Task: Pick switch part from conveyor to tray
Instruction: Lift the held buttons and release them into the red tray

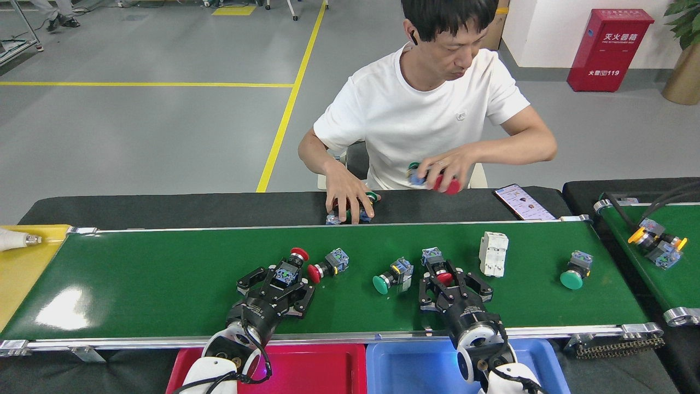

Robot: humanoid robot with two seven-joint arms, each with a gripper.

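Note:
Several switch parts lie along the conveyor [164, 284]. My left gripper [278, 283] is open, its fingers on either side of a red-capped switch part [292, 262]. Just right of that part lies a red mushroom switch part [327, 265], and further right a green-capped one [391, 278]. My right gripper [453, 285] is open astride another red-button switch part [437, 265]. A white breaker [493, 253] and a second green-capped part [575, 271] lie further right. A red tray [317, 366] and a blue tray [410, 366] sit below the belt's near rail.
A person sits across the belt, one hand [350, 198] on parts on the black table, the other hand [437, 171] holding parts in the air. A phone [522, 201] lies on the table. A second green belt [640, 246] at right carries parts. A yellow surface [22, 268] borders the left end.

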